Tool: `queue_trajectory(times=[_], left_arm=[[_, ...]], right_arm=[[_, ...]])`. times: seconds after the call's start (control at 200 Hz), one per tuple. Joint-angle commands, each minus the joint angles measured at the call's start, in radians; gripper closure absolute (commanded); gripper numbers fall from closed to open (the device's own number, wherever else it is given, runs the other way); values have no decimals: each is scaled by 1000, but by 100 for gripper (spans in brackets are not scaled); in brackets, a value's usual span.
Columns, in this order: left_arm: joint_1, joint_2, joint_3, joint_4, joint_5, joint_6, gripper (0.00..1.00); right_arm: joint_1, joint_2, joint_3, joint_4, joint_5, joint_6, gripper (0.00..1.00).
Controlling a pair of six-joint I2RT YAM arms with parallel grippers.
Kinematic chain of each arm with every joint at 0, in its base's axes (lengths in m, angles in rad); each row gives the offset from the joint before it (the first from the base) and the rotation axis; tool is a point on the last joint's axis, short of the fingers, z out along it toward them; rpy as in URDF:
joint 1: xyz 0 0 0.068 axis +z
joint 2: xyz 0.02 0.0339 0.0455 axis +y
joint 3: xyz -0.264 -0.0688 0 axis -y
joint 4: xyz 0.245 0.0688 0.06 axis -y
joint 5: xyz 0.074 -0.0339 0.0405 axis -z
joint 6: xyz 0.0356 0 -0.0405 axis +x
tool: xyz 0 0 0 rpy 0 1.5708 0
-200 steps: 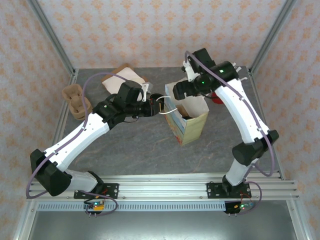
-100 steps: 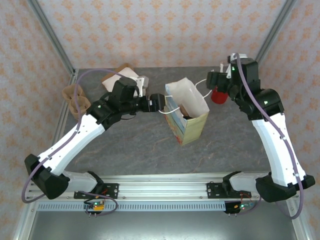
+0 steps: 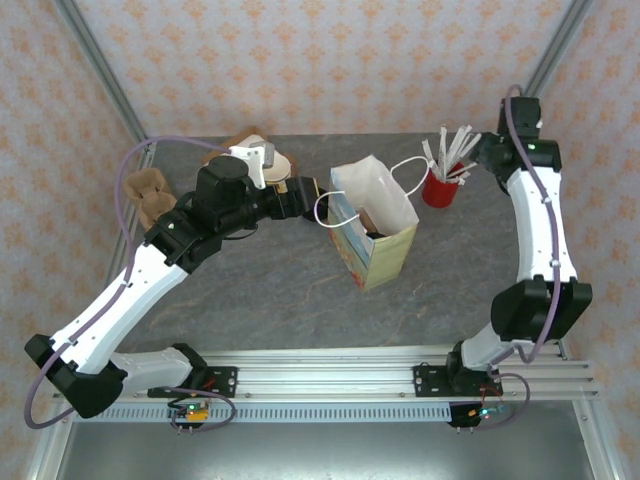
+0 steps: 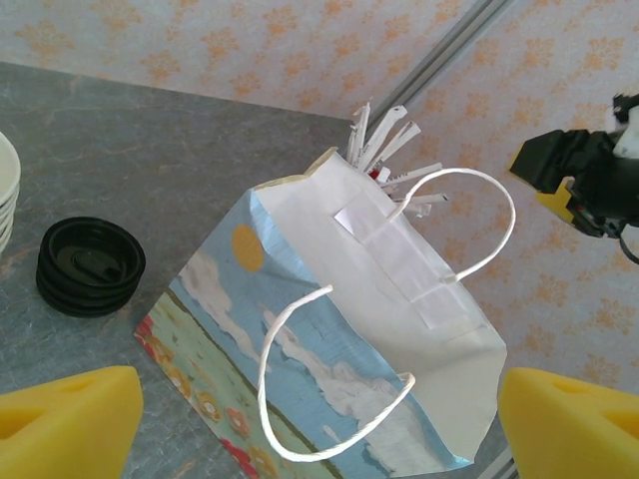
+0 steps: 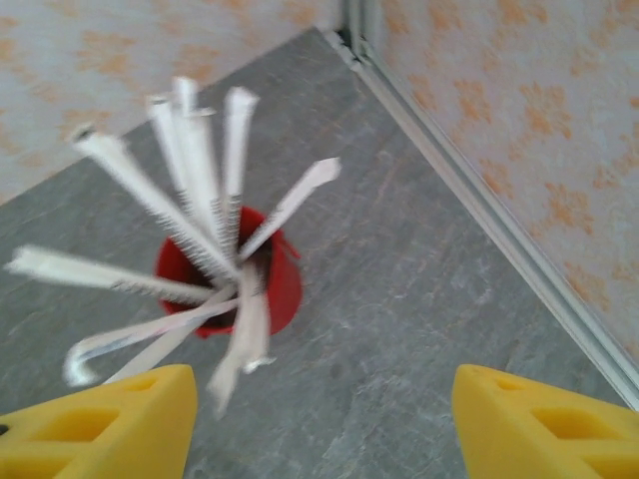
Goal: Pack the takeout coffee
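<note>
Yellow left fingers (image 4: 70, 414) stand wide apart with nothing between them, facing the near loop handle of the white paper bag printed with sky and clouds (image 4: 329, 339). The yellow right fingers (image 5: 100, 419) are apart too, empty, moving fast, high up and to the right of the small red cup of paper-wrapped straws (image 5: 235, 274). Judging by that, the step in hand is picking a straw. It is best done by closing on one wrapper tip that stands clear of the fan, then lifting straight up so the light cup does not tip. The left wrist view shows a stack of round black plastic lids (image 4: 90, 267) on the grey stone-look worktop (image 4: 150, 130) beside the bag, but not the bag's contents. The top view looks into the mouth, where a brown and dark shape sits: probably the takeout coffee (image 3: 372, 224), though it is too small to be sure. That view also shows a brown cardboard cup carrier (image 3: 148, 195) at the far left.
</note>
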Motion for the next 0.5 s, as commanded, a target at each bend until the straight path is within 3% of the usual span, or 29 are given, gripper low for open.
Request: queue_trajectory(times=[0.0,0.205,0.495], left_arm=[[-10,-8,17,-29,-38,4,8],[-10,-20,4,-40,-45,9,8],[-10,-32,-3,-57,-56,14,8]], right_arm=[[-66,44,44,48,-99,69,33],[-140,197,107,72,-237,120,40],[-144,364,173,138,-396,132,45]])
